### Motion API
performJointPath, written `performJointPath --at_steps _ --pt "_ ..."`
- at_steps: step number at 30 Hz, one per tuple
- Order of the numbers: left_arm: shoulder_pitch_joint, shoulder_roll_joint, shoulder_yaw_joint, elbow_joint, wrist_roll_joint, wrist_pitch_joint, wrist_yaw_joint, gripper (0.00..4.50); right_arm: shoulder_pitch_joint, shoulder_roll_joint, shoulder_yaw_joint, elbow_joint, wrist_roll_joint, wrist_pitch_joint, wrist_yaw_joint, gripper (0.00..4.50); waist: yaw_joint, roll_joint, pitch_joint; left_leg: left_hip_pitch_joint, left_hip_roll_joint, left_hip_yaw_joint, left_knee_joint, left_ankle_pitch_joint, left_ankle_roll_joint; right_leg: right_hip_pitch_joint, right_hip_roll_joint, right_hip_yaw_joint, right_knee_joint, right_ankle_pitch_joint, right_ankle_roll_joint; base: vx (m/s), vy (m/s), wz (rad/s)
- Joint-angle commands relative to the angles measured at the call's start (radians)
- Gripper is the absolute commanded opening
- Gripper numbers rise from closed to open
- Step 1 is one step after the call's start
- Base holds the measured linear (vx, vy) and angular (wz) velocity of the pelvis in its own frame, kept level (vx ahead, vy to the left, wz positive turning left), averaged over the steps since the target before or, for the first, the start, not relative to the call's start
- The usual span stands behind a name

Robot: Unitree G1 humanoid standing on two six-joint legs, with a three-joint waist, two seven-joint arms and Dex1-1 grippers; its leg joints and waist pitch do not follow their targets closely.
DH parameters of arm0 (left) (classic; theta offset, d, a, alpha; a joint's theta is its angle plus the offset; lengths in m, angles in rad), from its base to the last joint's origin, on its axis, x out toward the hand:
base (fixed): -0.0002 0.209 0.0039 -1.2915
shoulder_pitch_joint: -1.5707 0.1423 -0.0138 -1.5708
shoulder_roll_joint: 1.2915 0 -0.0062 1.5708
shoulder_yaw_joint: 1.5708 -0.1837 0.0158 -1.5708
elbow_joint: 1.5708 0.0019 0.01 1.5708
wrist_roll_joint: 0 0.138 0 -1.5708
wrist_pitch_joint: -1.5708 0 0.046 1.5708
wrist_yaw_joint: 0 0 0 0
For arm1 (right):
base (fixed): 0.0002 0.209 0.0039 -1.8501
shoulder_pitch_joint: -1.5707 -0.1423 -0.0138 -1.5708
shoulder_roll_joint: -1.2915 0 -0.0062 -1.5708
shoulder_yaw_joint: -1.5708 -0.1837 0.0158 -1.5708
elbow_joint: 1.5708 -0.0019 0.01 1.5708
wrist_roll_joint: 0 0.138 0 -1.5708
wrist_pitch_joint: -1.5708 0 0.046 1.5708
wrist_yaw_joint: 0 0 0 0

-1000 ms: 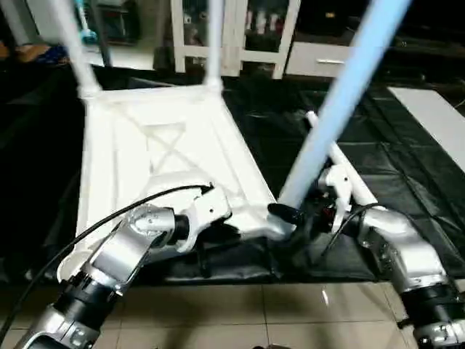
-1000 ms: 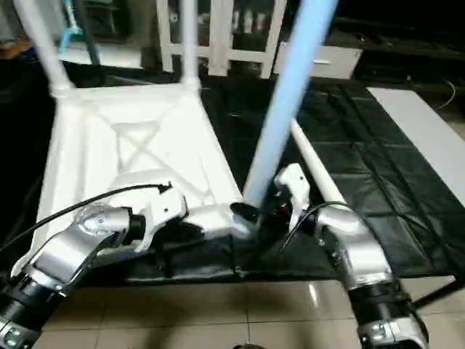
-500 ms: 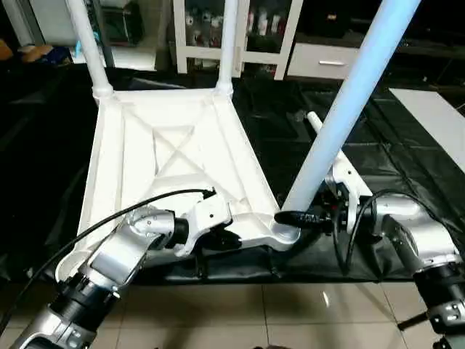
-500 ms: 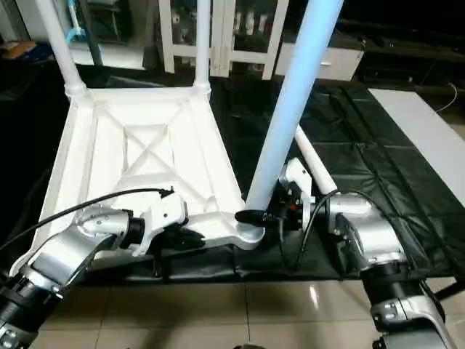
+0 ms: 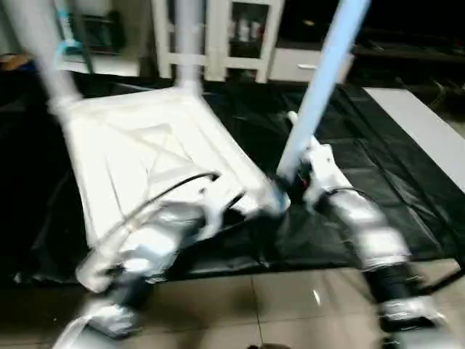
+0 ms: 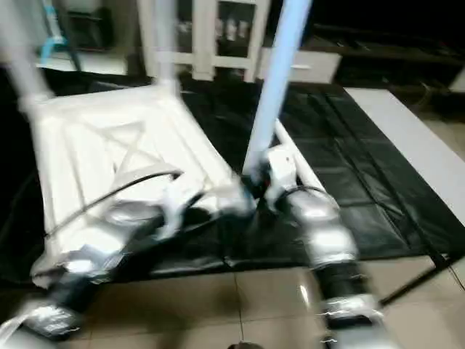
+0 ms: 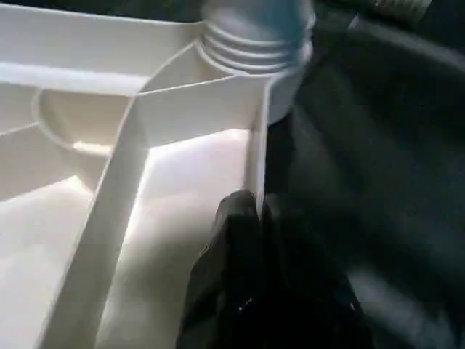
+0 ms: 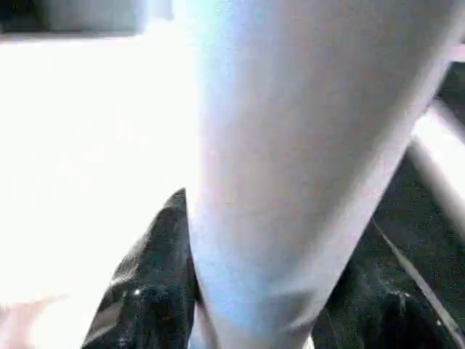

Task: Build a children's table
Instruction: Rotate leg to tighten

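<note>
Near corner, leg fitting.

- White plastic rectangular ribbed table slab (image 5: 145, 153) lies underside up on the black-covered tabletop (image 5: 378, 167), so its corner sockets face upward to take legs.
- Two white tube legs (image 5: 187, 36) stand in the far corners.
- Pale tapered tube leg (image 5: 320, 94) stands in the near right round corner socket (image 7: 254, 43), leaning slightly.
- Right hand (image 8: 269, 305) pinches this leg low down, a black finger (image 8: 156, 291) on each side, probably to seat or twist it.
- Left hand (image 7: 251, 207), fingers pressed together, bears on the slab's rim wall beside that socket, presumably to hold it steady.
- Another white tube leg (image 8: 436, 149) lies just beyond, ready.

Unclear: whether the rim wall sits between the left fingers; how deep the leg is seated. The head views are blurred, and the leg tops are cut off.
</note>
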Motion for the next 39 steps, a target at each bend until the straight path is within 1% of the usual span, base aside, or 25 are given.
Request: performJointPath --at_steps 1,2,3,5,6,9,10,11,12,13,14,15,16,17,18,19,21,23,24,25,29,32,33,35,39 --pt "-0.030 0.030 0.076 0.024 0.031 -0.021 0.097 0.00 0.056 -0.004 -0.123 0.047 -0.086 -0.033 -0.254 1.86 -0.002 0.022 -0.055 0.000 -0.002 -0.001 -0.083 -0.350 -0.022 0.044 -0.028 0.012 -0.097 -0.544 -0.034 0.000 0.000 0.00" --pt "-0.037 0.021 0.076 0.037 0.033 -0.032 0.109 0.00 0.054 0.027 -0.114 0.049 -0.093 -0.055 -0.278 1.86 -0.007 0.016 -0.061 0.001 -0.002 0.000 -0.082 -0.347 -0.016 0.046 -0.024 0.013 -0.094 -0.487 -0.053 0.000 0.000 0.00" --pt "-0.043 0.018 0.071 0.044 0.036 -0.041 0.111 0.00 0.044 0.048 -0.093 0.063 -0.094 -0.060 -0.273 1.86 -0.007 0.016 -0.058 0.002 -0.002 0.002 -0.086 -0.355 -0.004 0.044 -0.020 0.014 -0.091 -0.452 -0.070 0.000 0.000 0.00" --pt "-0.052 0.013 0.067 0.051 0.040 -0.043 0.110 0.00 0.019 0.080 -0.066 0.105 -0.085 -0.082 -0.260 1.85 -0.011 0.018 -0.055 0.003 -0.001 0.002 -0.087 -0.382 0.006 0.045 -0.019 0.015 -0.088 -0.444 -0.082 0.000 0.000 0.00" --pt "-0.060 0.010 0.067 0.057 0.048 -0.042 0.112 0.00 -0.007 0.108 -0.056 0.137 -0.058 -0.116 -0.218 1.85 -0.014 0.016 -0.055 0.000 0.000 0.002 -0.087 -0.388 0.010 0.047 -0.021 0.015 -0.088 -0.441 -0.085 0.000 0.000 0.00" --pt "-0.068 0.010 0.068 0.065 0.064 -0.032 0.121 0.00 -0.032 0.127 -0.021 0.127 -0.044 -0.163 -0.118 1.85 -0.014 0.019 -0.055 -0.001 0.002 0.003 -0.088 -0.370 0.017 0.050 -0.023 0.019 -0.083 -0.398 -0.103 0.000 0.000 0.00" --pt "-0.065 0.016 0.065 0.061 0.066 -0.027 0.125 0.00 -0.024 0.115 0.035 0.090 -0.053 -0.167 -0.027 2.20 -0.012 0.016 -0.056 -0.003 0.002 0.005 -0.088 -0.351 0.022 0.055 -0.022 0.022 -0.077 -0.365 -0.115 0.000 0.000 0.00" --pt "-0.063 0.023 0.063 0.061 0.064 -0.028 0.126 0.00 -0.016 0.107 0.058 0.069 -0.057 -0.174 0.004 2.20 -0.010 0.017 -0.057 -0.004 0.004 0.004 -0.088 -0.339 0.023 0.058 -0.022 0.022 -0.074 -0.346 -0.120 0.000 0.000 0.00" --pt "-0.063 0.025 0.061 0.061 0.064 -0.029 0.126 0.00 -0.012 0.105 0.065 0.062 -0.058 -0.177 0.012 2.41 -0.008 0.015 -0.058 -0.006 0.004 0.008 -0.087 -0.315 0.030 0.059 -0.022 0.025 -0.071 -0.320 -0.128 0.000 0.000 0.00" --pt "-0.060 0.035 0.057 0.060 0.062 -0.032 0.121 0.00 -0.001 0.092 0.078 0.036 -0.059 -0.174 0.033 2.55 -0.008 0.009 -0.058 -0.006 0.003 0.010 -0.086 -0.309 0.036 0.058 -0.022 0.025 -0.072 -0.324 -0.130 0.000 0.000 0.00" --pt "-0.059 0.040 0.054 0.060 0.061 -0.035 0.118 0.00 0.006 0.086 0.082 0.022 -0.060 -0.172 0.039 2.57 -0.006 0.011 -0.057 -0.010 0.002 0.009 -0.087 -0.306 0.039 0.060 -0.022 0.025 -0.071 -0.343 -0.126 0.000 0.000 0.00" --pt "-0.051 0.071 0.038 0.053 0.054 -0.047 0.068 0.00 0.032 0.056 0.077 -0.031 -0.041 -0.158 0.073 2.64 -0.014 0.009 -0.057 -0.023 0.002 0.003 -0.092 -0.298 0.033 0.072 -0.026 0.022 -0.071 -0.379 -0.107 0.000 0.000 0.00" --pt "-0.051 0.071 0.038 0.053 0.054 -0.047 0.068 0.00 0.032 0.056 0.077 -0.031 -0.041 -0.158 0.073 2.88 -0.015 0.011 -0.059 -0.024 0.002 0.001 -0.091 -0.291 0.031 0.073 -0.028 0.022 -0.071 -0.381 -0.100 0.000 0.000 0.00" --pt "-0.044 0.088 0.024 0.047 0.052 -0.065 0.033 0.00 0.044 0.046 0.073 -0.055 -0.010 -0.136 0.115 2.88 -0.019 0.011 -0.061 -0.025 0.002 0.000 -0.090 -0.279 0.028 0.073 -0.029 0.024 -0.069 -0.370 -0.100 0.000 0.000 0.00" --pt "-0.034 0.110 0.005 0.033 0.052 -0.063 -0.002 0.00 0.060 0.029 0.074 -0.089 0.027 -0.113 0.179 2.88 -0.021 0.012 -0.061 -0.012 0.003 0.003 -0.086 -0.277 0.043 0.064 -0.026 0.026 -0.072 -0.339 -0.121 0.000 0.000 0.00" --pt "-0.010 0.154 -0.035 -0.002 0.044 -0.088 -0.089 0.00 0.083 -0.023 0.100 -0.132 0.055 -0.102 0.299 3.00 -0.019 0.012 -0.062 -0.008 0.005 0.004 -0.084 -0.274 0.051 0.063 -0.026 0.028 -0.071 -0.322 -0.133 0.000 0.000 0.00" --pt "0.027 0.208 -0.077 -0.054 0.023 -0.115 -0.202 0.00 0.112 -0.118 0.139 -0.173 0.074 -0.095 0.485 3.05 -0.011 0.015 -0.061 -0.006 0.014 0.009 -0.084 -0.219 0.081 0.064 -0.026 0.033 -0.058 -0.221 -0.191 0.059 -0.009 0.06" --pt "0.036 0.220 -0.086 -0.064 0.019 -0.131 -0.229 0.00 0.117 -0.142 0.141 -0.181 0.087 -0.082 0.534 3.05 -0.006 0.016 -0.063 -0.007 0.015 0.011 -0.081 -0.182 0.091 0.067 -0.026 0.034 -0.050 -0.173 -0.216 0.058 0.005 0.03" --pt "0.045 0.232 -0.092 -0.080 0.011 -0.119 -0.250 0.00 0.120 -0.172 0.146 -0.183 0.093 -0.068 0.582 3.05 0.000 0.016 -0.064 -0.004 0.016 0.013 -0.079 -0.143 0.104 0.067 -0.025 0.034 -0.042 -0.119 -0.247 0.000 0.000 0.00" --pt "0.052 0.245 -0.101 -0.094 0.004 -0.133 -0.276 0.00 0.117 -0.197 0.147 -0.177 0.095 -0.065 0.623 3.05 -0.001 0.012 -0.063 -0.006 0.015 0.015 -0.080 -0.137 0.107 0.068 -0.024 0.034 -0.042 -0.119 -0.250 0.000 0.000 0.00" --pt "0.086 0.300 -0.135 -0.168 -0.054 -0.166 -0.404 0.00 0.099 -0.275 0.136 -0.145 0.119 -0.037 0.755 3.05 0.007 0.011 -0.057 0.002 0.017 0.017 -0.083 -0.200 0.097 0.065 -0.027 0.034 -0.052 -0.220 -0.241 0.000 0.000 0.00" --pt "0.087 0.314 -0.142 -0.179 -0.061 -0.162 -0.426 0.00 0.085 -0.320 0.139 -0.136 0.133 -0.011 0.827 3.05 0.020 0.005 -0.054 0.009 0.018 0.023 -0.083 -0.242 0.072 0.055 -0.026 0.036 -0.060 -0.312 -0.208 0.000 0.000 0.00" --pt "0.089 0.326 -0.145 -0.192 -0.066 -0.163 -0.454 0.00 0.070 -0.360 0.146 -0.133 0.139 0.007 0.878 3.05 0.024 0.003 -0.055 0.014 0.018 0.025 -0.082 -0.240 0.069 0.052 -0.026 0.037 -0.061 -0.313 -0.205 0.000 0.000 0.00" --pt "0.090 0.330 -0.144 -0.196 -0.066 -0.165 -0.465 0.00 0.060 -0.381 0.146 -0.127 0.141 0.013 0.901 3.05 0.026 0.005 -0.055 0.014 0.019 0.026 -0.082 -0.231 0.068 0.051 -0.026 0.039 -0.059 -0.299 -0.208 0.000 0.000 0.00" --pt "0.092 0.334 -0.140 -0.202 -0.067 -0.167 -0.485 0.00 0.037 -0.413 0.138 -0.111 0.140 0.032 0.955 3.05 0.043 -0.003 -0.057 0.012 0.018 0.030 -0.079 -0.192 0.072 0.052 -0.025 0.041 -0.055 -0.290 -0.198 0.000 0.000 0.00"
